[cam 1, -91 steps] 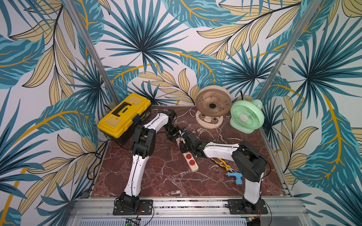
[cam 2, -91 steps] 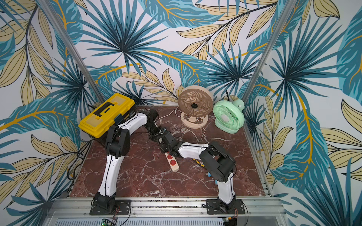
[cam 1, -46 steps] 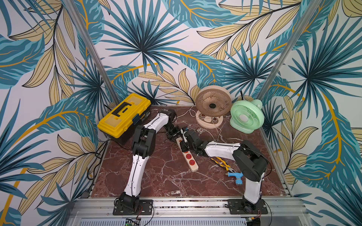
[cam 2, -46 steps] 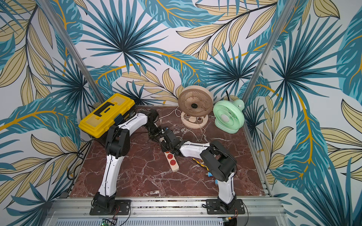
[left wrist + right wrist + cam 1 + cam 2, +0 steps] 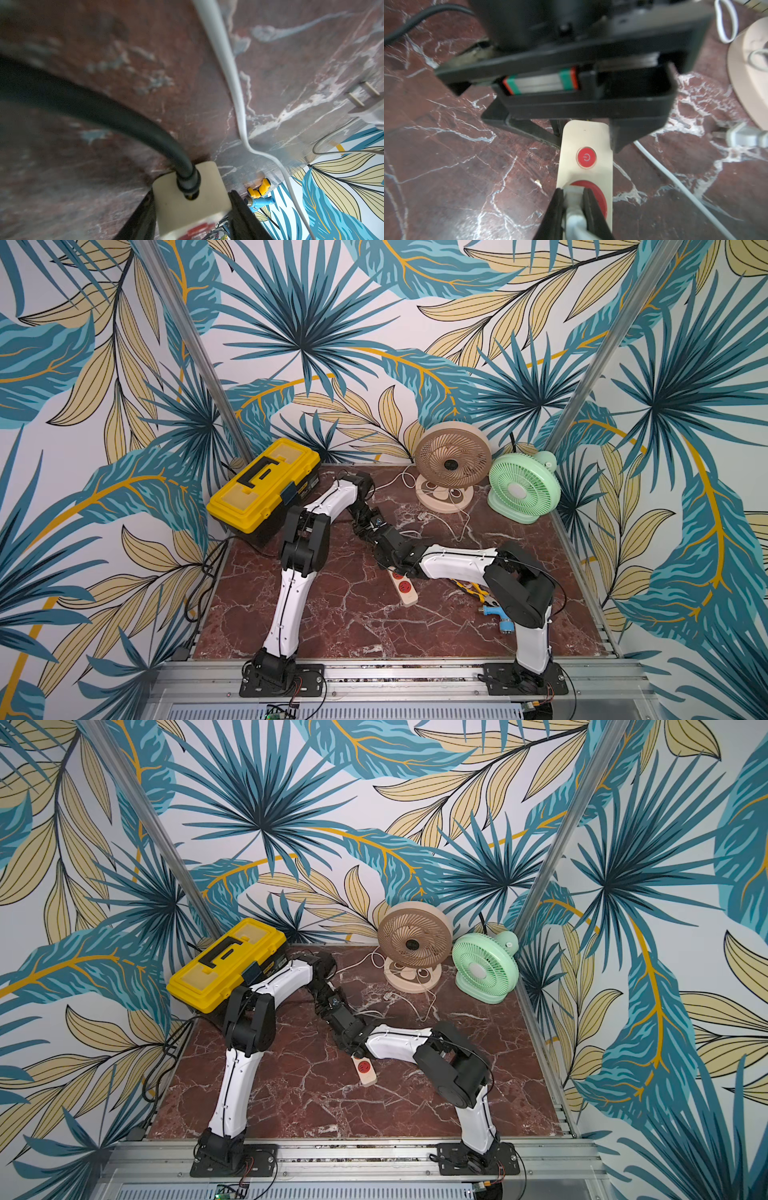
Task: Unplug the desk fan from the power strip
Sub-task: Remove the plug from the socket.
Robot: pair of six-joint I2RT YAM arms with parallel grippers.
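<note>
The cream power strip [image 5: 406,592] [image 5: 365,1072] lies mid-table, its far end hidden under both wrists. My left gripper [image 5: 191,193] [image 5: 371,529] is shut on the strip's cord end [image 5: 187,207], one finger on each side, below the black cord [image 5: 124,122]. My right gripper [image 5: 572,192] [image 5: 390,558] is shut on a white plug [image 5: 574,207] standing at the red socket nearest the power button [image 5: 586,157]. Whether its pins are seated is hidden. A beige desk fan [image 5: 453,464] and a green desk fan [image 5: 523,485] stand at the back.
A yellow toolbox [image 5: 266,485] fills the back left corner. A loose white plug [image 5: 745,135] [image 5: 422,515] and white cord [image 5: 239,97] lie near the beige fan's base. Yellow-handled pliers [image 5: 469,589] and a blue tool [image 5: 498,612] rest under the right arm.
The right arm has crept slightly leftward over the strip, covering more of its sockets. Both grippers keep their holds and the strip has not visibly moved.
</note>
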